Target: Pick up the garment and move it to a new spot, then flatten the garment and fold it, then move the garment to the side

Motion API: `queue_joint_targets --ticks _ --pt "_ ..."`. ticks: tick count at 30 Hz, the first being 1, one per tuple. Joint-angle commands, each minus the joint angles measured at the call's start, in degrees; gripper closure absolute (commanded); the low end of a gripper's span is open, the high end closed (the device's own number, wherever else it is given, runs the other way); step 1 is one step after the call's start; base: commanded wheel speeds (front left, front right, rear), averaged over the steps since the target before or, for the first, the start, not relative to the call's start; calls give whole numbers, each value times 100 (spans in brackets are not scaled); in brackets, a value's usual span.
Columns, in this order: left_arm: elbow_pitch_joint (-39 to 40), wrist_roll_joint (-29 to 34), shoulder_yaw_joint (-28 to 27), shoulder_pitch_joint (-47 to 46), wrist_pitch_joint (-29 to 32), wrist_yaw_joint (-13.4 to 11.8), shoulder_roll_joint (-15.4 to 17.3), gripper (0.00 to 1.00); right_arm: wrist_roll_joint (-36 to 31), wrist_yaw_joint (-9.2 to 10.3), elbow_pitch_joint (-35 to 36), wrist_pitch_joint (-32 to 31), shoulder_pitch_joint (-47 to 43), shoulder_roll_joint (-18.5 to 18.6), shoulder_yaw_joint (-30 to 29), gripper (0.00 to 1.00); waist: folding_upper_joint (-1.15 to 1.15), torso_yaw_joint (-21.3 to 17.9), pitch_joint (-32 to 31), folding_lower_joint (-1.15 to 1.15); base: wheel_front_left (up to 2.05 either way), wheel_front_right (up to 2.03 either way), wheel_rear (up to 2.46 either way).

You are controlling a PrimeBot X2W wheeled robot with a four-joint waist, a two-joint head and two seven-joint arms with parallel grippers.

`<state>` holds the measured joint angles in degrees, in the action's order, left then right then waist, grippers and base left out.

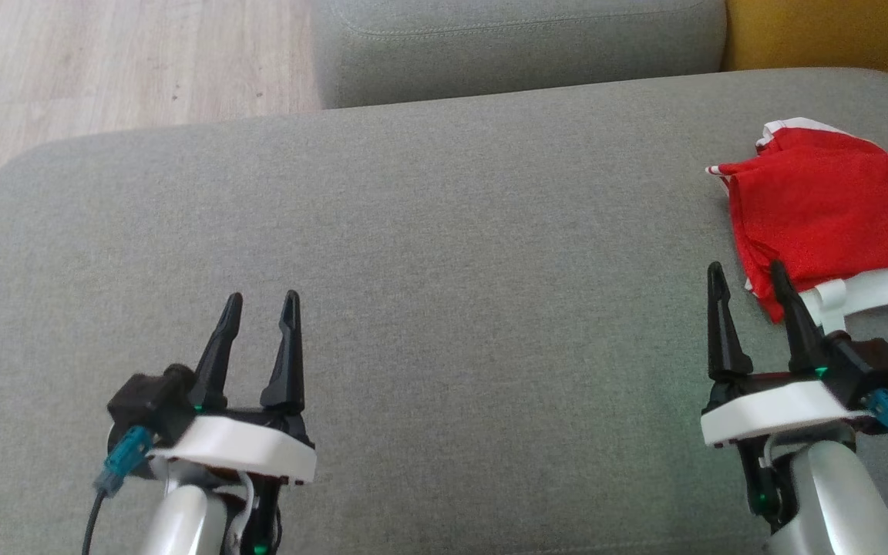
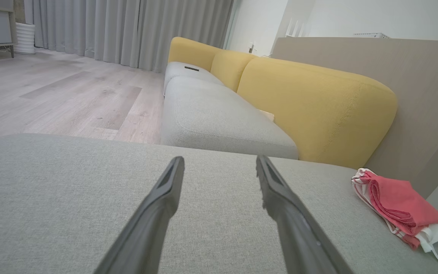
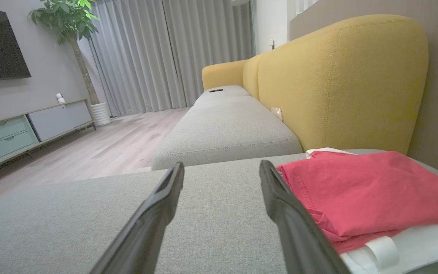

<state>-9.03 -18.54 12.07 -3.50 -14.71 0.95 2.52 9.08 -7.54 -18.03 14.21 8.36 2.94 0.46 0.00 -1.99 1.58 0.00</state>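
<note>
Folded red-and-white garment (image 1: 829, 208) lies on the grey sofa cushion (image 1: 452, 231) just beyond the right pincer (image 1: 747, 266), released and empty like the left pincer (image 1: 263, 297); soft, light, limp cloth, probably best pinched through its near layered edge.

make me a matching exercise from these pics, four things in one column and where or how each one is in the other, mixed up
Things
1. red and white folded garment
2. left gripper
3. right gripper
4. yellow fabric sofa backrest

Places or states
A. top right corner of the head view, beyond the cushion
B. open, over bare grey fabric cushion, lower left
C. lying at the cushion's right edge
D. open, right beside the garment's near corner

Pairs: 1-C, 2-B, 3-D, 4-A
</note>
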Motion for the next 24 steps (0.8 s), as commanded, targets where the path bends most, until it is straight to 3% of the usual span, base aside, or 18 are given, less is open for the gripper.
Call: queue_joint_targets --ticks 1,24 --pt "190 35 -222 -128 -29 -31 36 0 38 5 228 77 70 -5 148 0 0 -3 0 0 0 0 0" --pt "242 89 -347 -98 -29 -142 36 0 67 5 308 78 30 -6 153 0 0 -12 1 0 0 0 0"
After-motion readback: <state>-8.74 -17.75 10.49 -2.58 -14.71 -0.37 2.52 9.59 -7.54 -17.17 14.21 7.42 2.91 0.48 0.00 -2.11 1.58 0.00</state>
